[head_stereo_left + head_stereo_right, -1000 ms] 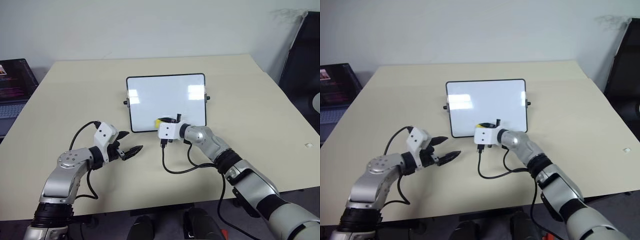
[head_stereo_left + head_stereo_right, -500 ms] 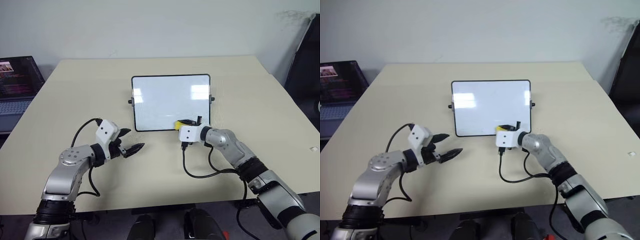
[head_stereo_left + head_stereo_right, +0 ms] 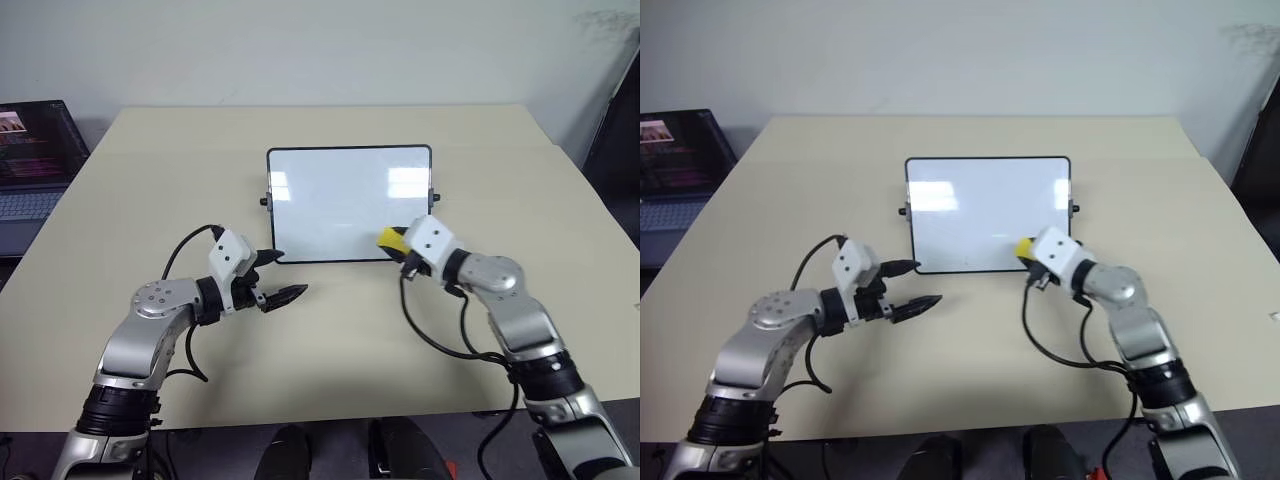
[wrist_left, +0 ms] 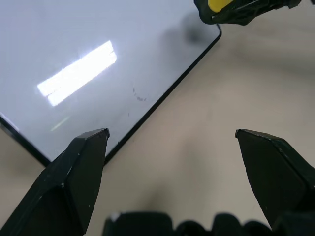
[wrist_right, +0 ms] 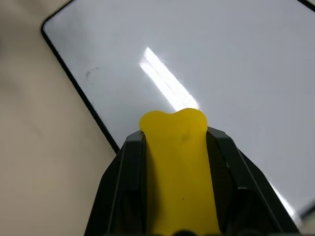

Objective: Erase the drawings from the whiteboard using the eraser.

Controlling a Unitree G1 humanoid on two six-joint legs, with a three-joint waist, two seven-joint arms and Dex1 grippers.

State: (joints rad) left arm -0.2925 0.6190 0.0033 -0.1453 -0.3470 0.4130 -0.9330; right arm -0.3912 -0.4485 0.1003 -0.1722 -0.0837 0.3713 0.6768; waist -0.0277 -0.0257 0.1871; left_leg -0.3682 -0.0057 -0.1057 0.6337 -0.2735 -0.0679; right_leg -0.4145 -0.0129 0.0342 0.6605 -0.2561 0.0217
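Two grippers flank whiteboard (image 3: 349,204), which stands upright mid-table (image 3: 500,160), long axis running left-right. Right gripper (image 3: 391,241) clamps eraser (image 5: 180,167) between closed fingers, yellow end pointing toward board, over its lower right corner. Left gripper (image 3: 286,294) hangs with fingers spread wide, holding nothing, just off lower left corner. Drawings (image 4: 139,96): faint small strokes near board's edge, legible from left wrist, too small to make out from head views. Laptop (image 3: 30,150) cut off at far left.
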